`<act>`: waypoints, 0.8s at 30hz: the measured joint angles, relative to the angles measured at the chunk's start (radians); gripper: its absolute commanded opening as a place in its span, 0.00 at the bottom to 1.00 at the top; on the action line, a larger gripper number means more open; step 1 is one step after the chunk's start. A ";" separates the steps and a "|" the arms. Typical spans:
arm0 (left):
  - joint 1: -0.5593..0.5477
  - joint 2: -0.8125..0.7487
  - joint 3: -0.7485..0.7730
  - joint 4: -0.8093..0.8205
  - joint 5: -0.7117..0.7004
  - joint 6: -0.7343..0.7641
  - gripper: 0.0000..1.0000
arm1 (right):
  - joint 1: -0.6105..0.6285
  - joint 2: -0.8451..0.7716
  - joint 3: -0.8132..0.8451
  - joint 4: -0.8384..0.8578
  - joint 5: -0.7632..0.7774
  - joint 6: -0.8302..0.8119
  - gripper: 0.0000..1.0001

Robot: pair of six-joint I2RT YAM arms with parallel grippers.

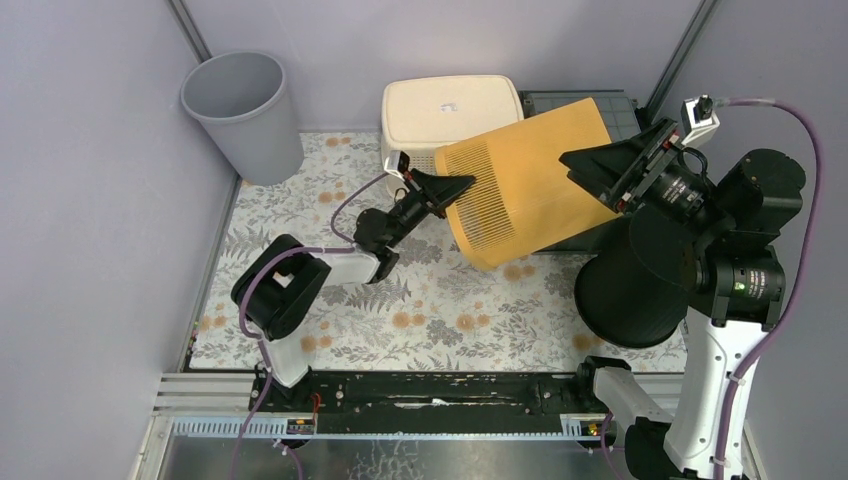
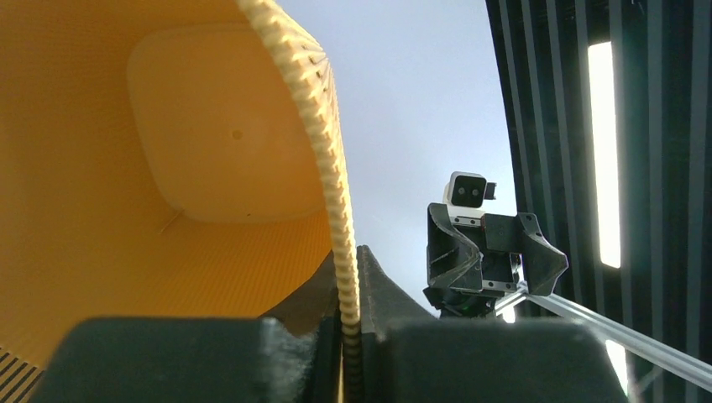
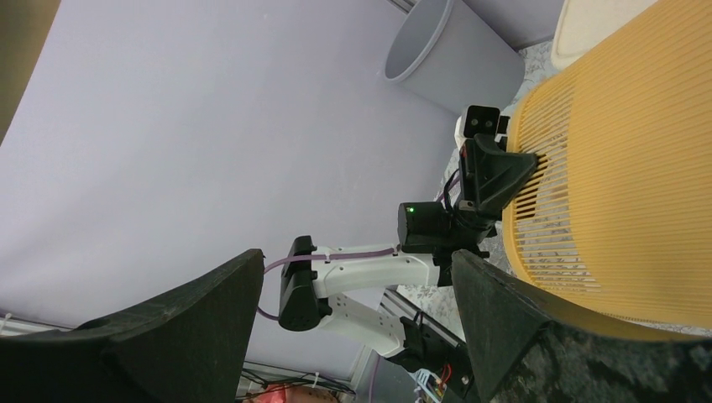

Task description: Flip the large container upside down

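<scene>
Firmly, left claw (image 1: 452, 188) pinches the yellow container (image 1: 530, 190) at its rim; right claw (image 1: 592, 180) gapes beside it.

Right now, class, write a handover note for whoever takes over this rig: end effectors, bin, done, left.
Left end effector: shut on the rim of the yellow bin.
Right end effector: open beside the bin's base, holding nothing.
Bin: tipped on its side, mouth to the left.
Done: gripped, partly tipped.
Left: finish the turn, set it mouth down, let go.
</scene>
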 measured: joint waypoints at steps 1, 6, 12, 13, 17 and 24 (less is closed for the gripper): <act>0.000 0.009 0.003 0.008 0.001 -0.005 0.30 | 0.000 0.000 -0.001 0.000 0.000 -0.001 0.89; 0.002 0.019 -0.008 0.046 0.004 -0.027 0.52 | 0.000 0.000 -0.009 0.001 0.000 -0.004 0.89; 0.015 0.023 -0.083 0.086 0.028 -0.032 0.53 | 0.000 -0.013 -0.051 0.001 0.000 -0.007 0.89; 0.018 0.027 -0.097 0.086 0.031 -0.032 0.53 | 0.000 -0.014 -0.057 0.001 0.000 -0.007 0.89; 0.023 0.053 -0.153 0.087 0.034 -0.032 0.54 | 0.000 -0.020 -0.075 0.001 0.000 -0.010 0.89; 0.034 0.083 -0.228 0.075 0.067 -0.004 0.58 | 0.000 -0.024 -0.102 0.001 0.000 -0.016 0.89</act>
